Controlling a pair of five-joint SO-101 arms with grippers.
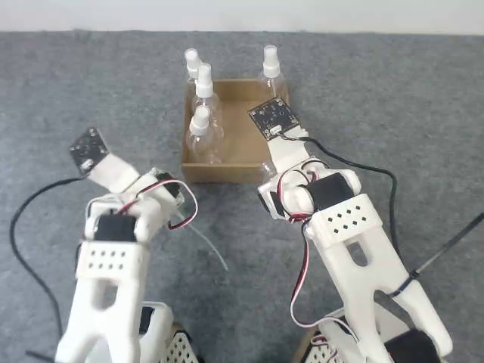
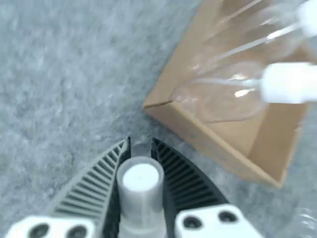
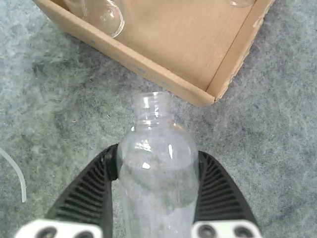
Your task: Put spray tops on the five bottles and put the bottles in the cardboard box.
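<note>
L gripper clamped on white plastic spray top, above grey carpet near a corner of the brown cardboard box. R gripper clamped on clear uncapped plastic bottle, neck toward box's near wall. Capped clear bottles stand inside box, w/ others at its far wall.

High view: open bottle at near corner of cardboard box, mostly hidden under arm. Left wrist view: capped bottles inside box blurred & cut by frame edge; spray top stem cut off. Right wrist view: open bottle base & box far side cut off.
</note>
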